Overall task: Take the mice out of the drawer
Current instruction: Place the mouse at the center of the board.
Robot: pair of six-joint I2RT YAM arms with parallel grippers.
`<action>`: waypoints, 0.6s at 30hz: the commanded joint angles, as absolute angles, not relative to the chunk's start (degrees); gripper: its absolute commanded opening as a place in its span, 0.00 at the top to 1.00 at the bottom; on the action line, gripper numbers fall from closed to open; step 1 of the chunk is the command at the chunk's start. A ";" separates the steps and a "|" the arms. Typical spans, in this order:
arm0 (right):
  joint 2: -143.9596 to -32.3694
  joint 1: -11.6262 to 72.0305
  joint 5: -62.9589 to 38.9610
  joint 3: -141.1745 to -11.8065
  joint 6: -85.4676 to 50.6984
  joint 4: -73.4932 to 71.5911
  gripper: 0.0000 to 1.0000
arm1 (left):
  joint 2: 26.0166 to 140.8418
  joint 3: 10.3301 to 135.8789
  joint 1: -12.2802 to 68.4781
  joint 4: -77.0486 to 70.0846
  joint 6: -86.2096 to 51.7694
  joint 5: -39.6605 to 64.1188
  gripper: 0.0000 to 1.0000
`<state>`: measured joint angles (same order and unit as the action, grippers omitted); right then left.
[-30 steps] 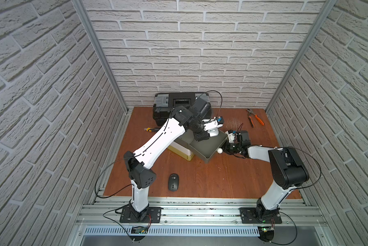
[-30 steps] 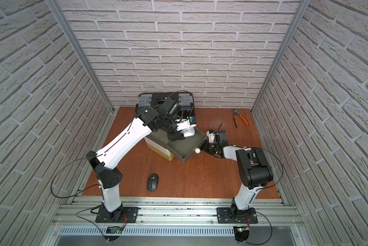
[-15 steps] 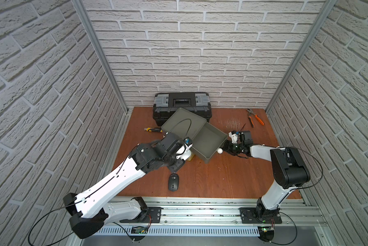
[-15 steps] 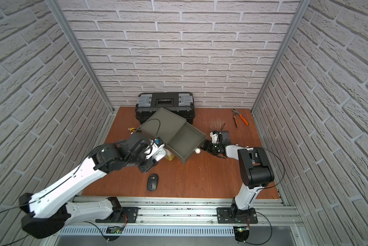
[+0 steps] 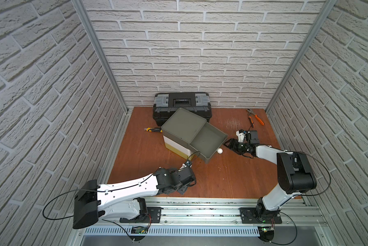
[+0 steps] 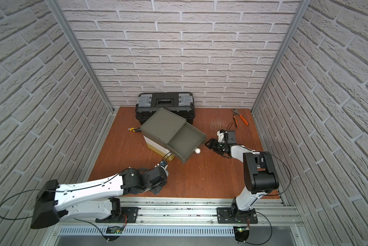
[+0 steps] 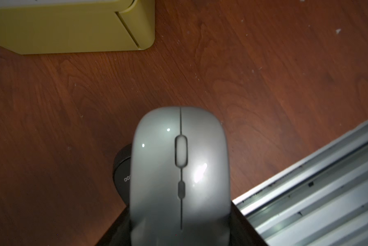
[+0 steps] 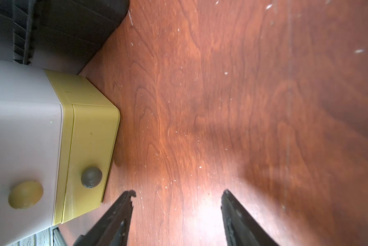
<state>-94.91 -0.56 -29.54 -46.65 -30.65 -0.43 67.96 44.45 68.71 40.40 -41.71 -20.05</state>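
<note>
Gripping silver mouse point(image 7: 179, 170), dark mouse point(image 7: 122, 168) beneath — lettering half-hidden

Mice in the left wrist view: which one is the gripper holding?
The silver mouse, clamped in the left gripper; the dark mouse with white lettering lies on the table.

Top views, both: bright, even, diffuse light from overhead; sharp throughout; brick walls splay and bow toward the frame edges; soft, faint shadows on the table point(image 5: 232, 176) beneath the arms. Left wrist view: dim, warm cast; silver mouse point(image 7: 179, 170) carries small white glare spots and one larger smear; its near end soft, out of focus. Right wrist view: bright pool of light on the wood at the right end effector point(image 8: 177, 192); its fingers point(image 8: 117, 217) blurred; far corner darker.
</note>
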 commanded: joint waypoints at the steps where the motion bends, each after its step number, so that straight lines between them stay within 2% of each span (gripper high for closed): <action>1: -92.25 -0.90 -29.17 -45.63 -30.50 -0.76 0.32 | 71.60 44.89 69.01 29.71 -48.92 -28.27 0.50; 9: -87.97 -0.80 -29.57 -45.14 -33.18 -0.04 0.32 | 82.90 47.18 68.70 26.09 -55.83 -25.02 0.49; 18: -75.66 0.61 -20.40 -48.76 -24.79 20.07 0.32 | 87.14 47.98 71.11 31.91 -66.64 -24.06 0.47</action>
<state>-78.76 0.10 -24.18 -46.98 -28.71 12.23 85.56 46.35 70.22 29.47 -61.65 -23.88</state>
